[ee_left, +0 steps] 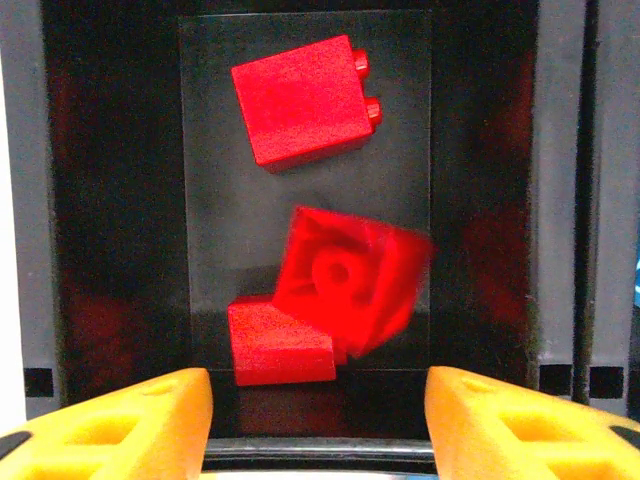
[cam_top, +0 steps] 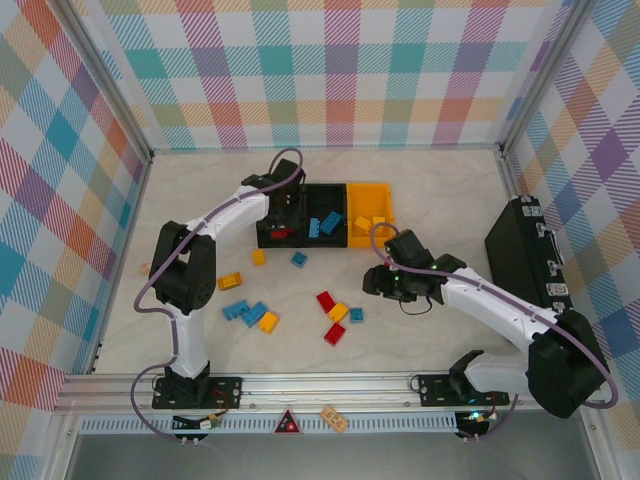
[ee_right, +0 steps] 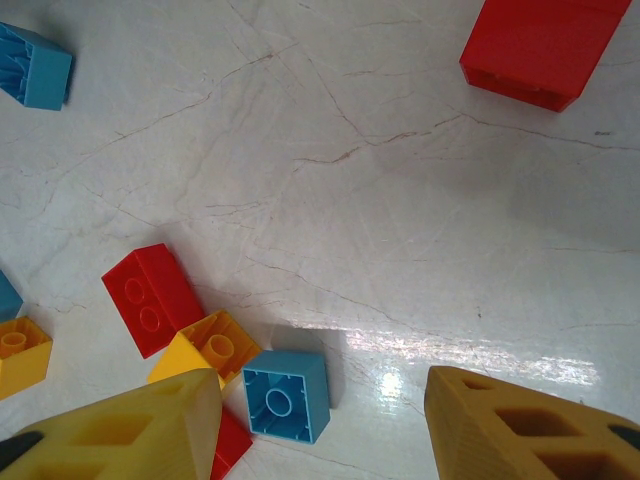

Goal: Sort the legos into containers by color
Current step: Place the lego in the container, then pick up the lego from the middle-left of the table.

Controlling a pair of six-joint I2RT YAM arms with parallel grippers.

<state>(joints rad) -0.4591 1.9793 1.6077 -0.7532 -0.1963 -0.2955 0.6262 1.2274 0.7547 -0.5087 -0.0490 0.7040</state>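
Left claw (ee_left: 315, 392) hangs spread and empty over the left black bin (ee_left: 120, 220), with a red brick (ee_left: 350, 285) blurred between two others inside. Right claw (ee_right: 320, 385) gapes empty above the worktop (ee_right: 400, 200), where roughly a dozen loose bricks (cam_top: 326, 300) await sorting.

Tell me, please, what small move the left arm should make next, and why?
Probably lift the left gripper straight up, clear of the black bin: its jaws stand open and empty, and the blurred red lego sits below them in the bin beside two other red legos, so this drop looks done.
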